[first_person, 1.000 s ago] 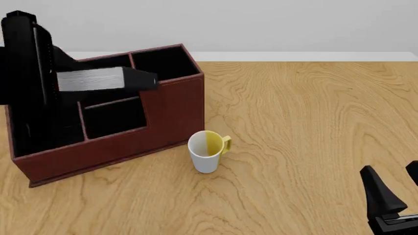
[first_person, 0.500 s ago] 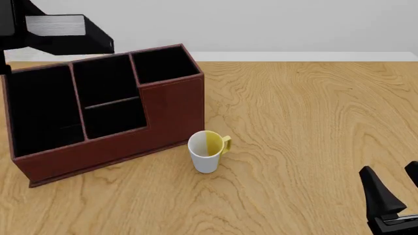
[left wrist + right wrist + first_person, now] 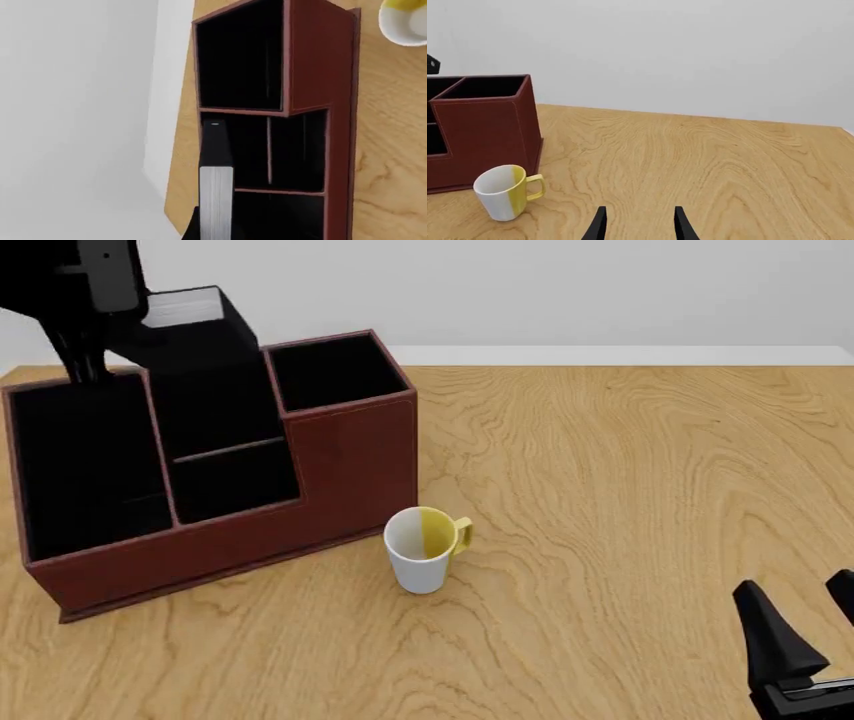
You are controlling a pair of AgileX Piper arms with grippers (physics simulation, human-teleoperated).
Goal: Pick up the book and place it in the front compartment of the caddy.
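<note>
Upper left of the front view: book (image 3: 198,312) pinched in the left gripper (image 3: 100,310), raised above the caddy (image 3: 350,455) over its far middle cell (white page edges (image 3: 215,200) showing). Lower right: right gripper (image 3: 639,225) spread, empty. Mug (image 3: 424,548) just beside the caddy.

Reddish-brown caddy (image 3: 354,455) (black-lined), black book (image 3: 215,150) with white page edges, white-and-yellow mug (image 3: 424,548).
</note>
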